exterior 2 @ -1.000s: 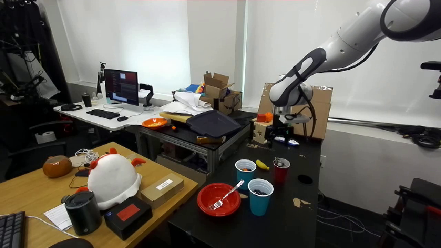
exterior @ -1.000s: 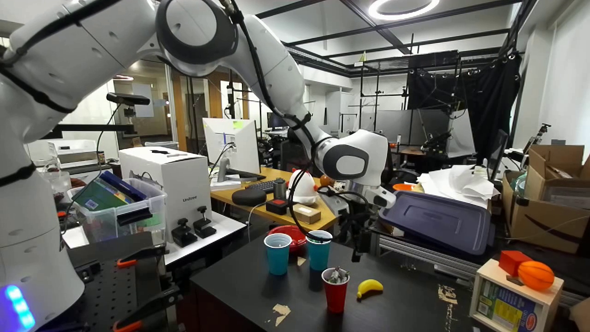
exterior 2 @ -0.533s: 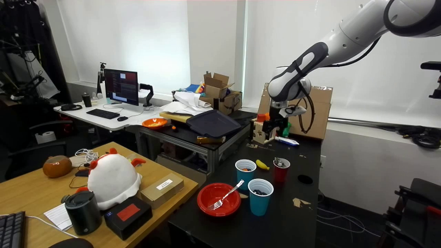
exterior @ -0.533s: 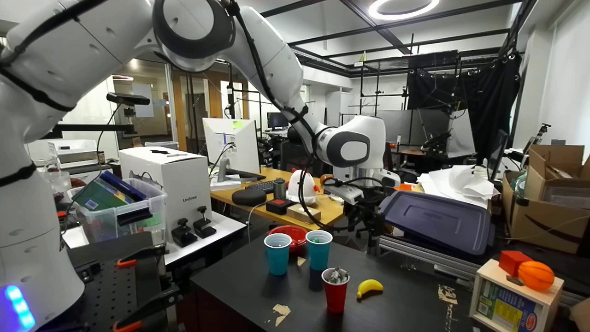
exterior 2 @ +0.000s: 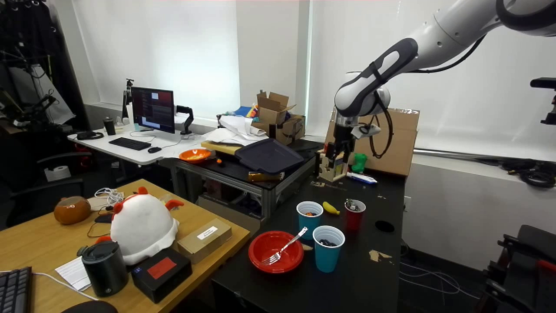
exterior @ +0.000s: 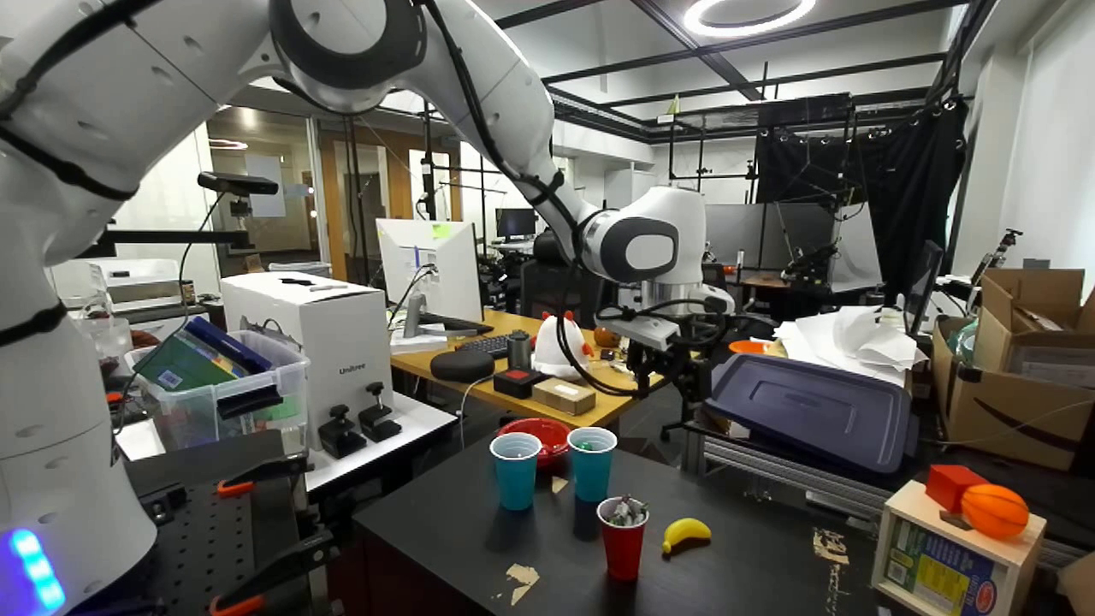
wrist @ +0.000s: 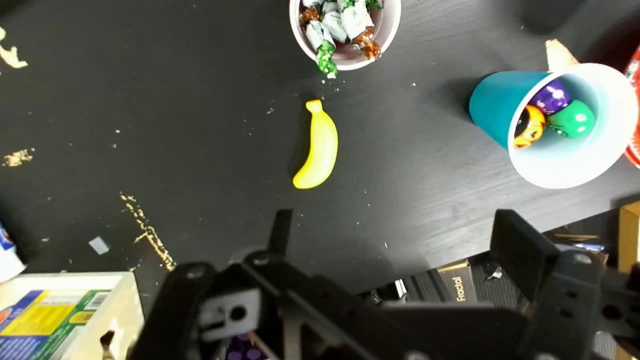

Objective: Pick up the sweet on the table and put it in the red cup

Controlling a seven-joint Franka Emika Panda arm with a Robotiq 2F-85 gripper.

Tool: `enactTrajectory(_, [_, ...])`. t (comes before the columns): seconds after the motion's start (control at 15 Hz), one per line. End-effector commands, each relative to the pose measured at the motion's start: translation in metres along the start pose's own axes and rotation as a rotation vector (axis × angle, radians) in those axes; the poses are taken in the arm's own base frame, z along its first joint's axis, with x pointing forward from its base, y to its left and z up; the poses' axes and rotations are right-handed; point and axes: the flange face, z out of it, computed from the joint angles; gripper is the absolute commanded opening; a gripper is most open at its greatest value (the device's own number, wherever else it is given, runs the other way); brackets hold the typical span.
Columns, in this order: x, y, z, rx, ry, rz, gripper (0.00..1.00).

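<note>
The red cup (exterior: 623, 552) stands upright on the black table (exterior: 753, 590); it also shows in an exterior view (exterior 2: 354, 221). In the wrist view its pale rim (wrist: 392, 27) is at the top edge. Several wrapped sweets (wrist: 342, 25), silver with green and brown ends, lie inside it, one end hanging over the rim. No sweet shows outside the cup. My gripper (wrist: 395, 225) is open, its fingers wide apart with nothing between them. It is high above the table, beyond and above the cup in an exterior view (exterior: 680, 381).
A yellow toy banana (wrist: 324, 150) lies beside the red cup. Two teal cups (exterior: 516, 479) (exterior: 592, 470) and a red bowl (exterior 2: 278, 267) with a fork stand nearby. A wooden box (exterior: 958, 547) carries a red block and an orange ball. A dark lid (exterior: 808, 411) lies behind the table.
My gripper has risen away from the table and its hand has tilted more upright. The cups, the sweets in the red cup and the banana have not moved.
</note>
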Motion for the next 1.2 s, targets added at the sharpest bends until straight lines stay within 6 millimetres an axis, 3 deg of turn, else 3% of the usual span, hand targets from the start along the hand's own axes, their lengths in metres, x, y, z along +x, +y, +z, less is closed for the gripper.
enactTrajectory(0.0, [-0.026,-0.017,-0.056,0.012,-0.039,-0.017,1.00])
enactTrajectory(0.4, [-0.079,-0.044,-0.128,0.090,-0.178,-0.018,1.00])
enactTrajectory(1.13, [-0.170,-0.088,-0.216,0.131,-0.187,-0.093,1.00])
